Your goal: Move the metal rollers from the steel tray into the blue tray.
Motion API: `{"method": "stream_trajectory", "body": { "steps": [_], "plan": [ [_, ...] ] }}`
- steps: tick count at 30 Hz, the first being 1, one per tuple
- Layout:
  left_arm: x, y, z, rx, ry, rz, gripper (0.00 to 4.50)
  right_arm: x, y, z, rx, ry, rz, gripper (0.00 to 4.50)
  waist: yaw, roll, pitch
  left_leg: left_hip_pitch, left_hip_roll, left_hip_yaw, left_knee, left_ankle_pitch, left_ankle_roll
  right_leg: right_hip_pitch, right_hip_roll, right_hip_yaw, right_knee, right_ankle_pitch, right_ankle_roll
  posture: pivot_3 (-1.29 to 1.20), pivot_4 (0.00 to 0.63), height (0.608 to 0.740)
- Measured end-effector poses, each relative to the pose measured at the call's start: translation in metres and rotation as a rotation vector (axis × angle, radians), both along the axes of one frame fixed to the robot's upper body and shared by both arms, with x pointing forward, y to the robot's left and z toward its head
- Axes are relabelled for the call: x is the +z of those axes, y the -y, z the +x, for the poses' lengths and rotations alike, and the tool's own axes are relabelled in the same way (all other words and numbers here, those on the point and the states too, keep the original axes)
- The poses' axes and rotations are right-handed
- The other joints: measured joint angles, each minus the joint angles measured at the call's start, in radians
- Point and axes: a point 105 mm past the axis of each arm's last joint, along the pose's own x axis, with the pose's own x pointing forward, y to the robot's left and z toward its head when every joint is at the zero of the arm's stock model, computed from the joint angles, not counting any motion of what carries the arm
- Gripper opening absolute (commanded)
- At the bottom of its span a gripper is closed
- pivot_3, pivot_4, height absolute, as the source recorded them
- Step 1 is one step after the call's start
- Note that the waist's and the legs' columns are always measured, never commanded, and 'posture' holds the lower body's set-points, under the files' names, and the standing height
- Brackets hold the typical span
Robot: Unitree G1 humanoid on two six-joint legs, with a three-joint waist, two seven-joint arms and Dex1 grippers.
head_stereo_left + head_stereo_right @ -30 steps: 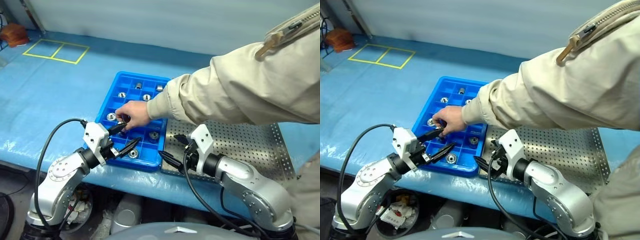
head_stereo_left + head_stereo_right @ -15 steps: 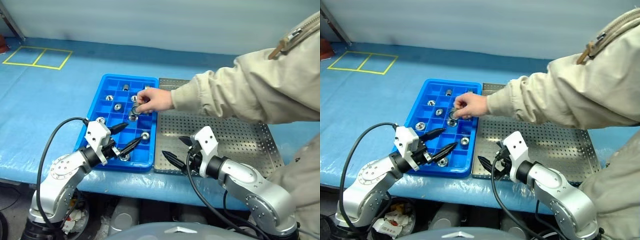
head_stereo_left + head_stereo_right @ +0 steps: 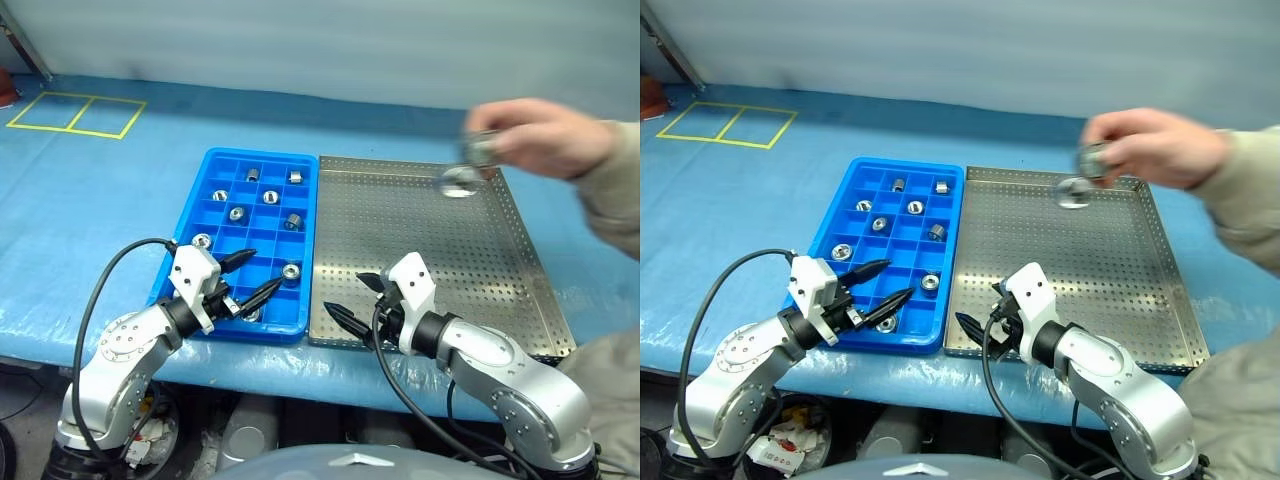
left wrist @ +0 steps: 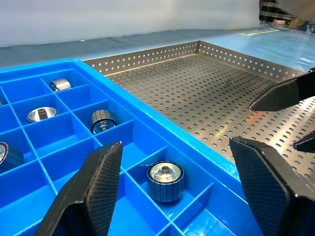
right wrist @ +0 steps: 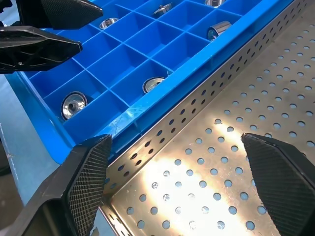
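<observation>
Since a second ago, you see the person's hand [image 3: 545, 138] lifted off the blue tray [image 3: 222, 186] to above the steel tray [image 3: 430, 240], gripping metal rollers [image 3: 480, 148]; both grippers, left [image 3: 248, 276] and right [image 3: 352, 298], hover spread and empty.

Silver arms, black claw [image 3: 247, 276] fingers, black cables

A blue-covered table [image 3: 110, 190] carries the blue tray [image 3: 212, 165], with the steel tray [image 3: 520, 260] touching its right side.

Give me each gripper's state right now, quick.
Left gripper: open, holding nothing, over the blue tray.
Right gripper: open, holding nothing, over the steel tray.
</observation>
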Motion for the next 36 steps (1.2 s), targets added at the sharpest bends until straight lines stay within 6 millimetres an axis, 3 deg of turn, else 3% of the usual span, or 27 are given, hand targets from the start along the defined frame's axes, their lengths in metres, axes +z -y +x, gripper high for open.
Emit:
{"method": "stream_trajectory", "body": {
  "steps": [10,23,36],
  "plan": [
    [0.004,0.002,0.004,-0.014,0.015,-0.001,3.80,-0.001,0.002,0.002,-0.031,0.003,-0.004,4.48,-0.002,0.000,0.000,0.000,0.000,0.000,0.000,0.000,0.000,0.000,0.000,0.000,0.000,0.000,0.000,0.18,0.150,0.740],
    [0.012,0.003,0.021,-0.022,0.050,0.004,3.80,0.001,0.020,0.014,-0.265,0.066,0.006,4.48,-0.020,0.001,0.000,0.000,0.000,0.000,0.001,0.000,0.000,0.000,0.000,0.000,0.001,0.000,0.000,0.12,0.150,0.740],
    [0.016,-0.035,0.079,0.386,0.109,0.016,3.80,-0.008,0.067,0.037,-0.619,0.085,0.002,4.48,-0.034,0.001,-0.001,0.001,-0.002,0.000,0.001,0.001,0.000,0.001,0.001,0.002,0.002,0.002,0.002,0.11,0.150,0.740]
  ]
}}
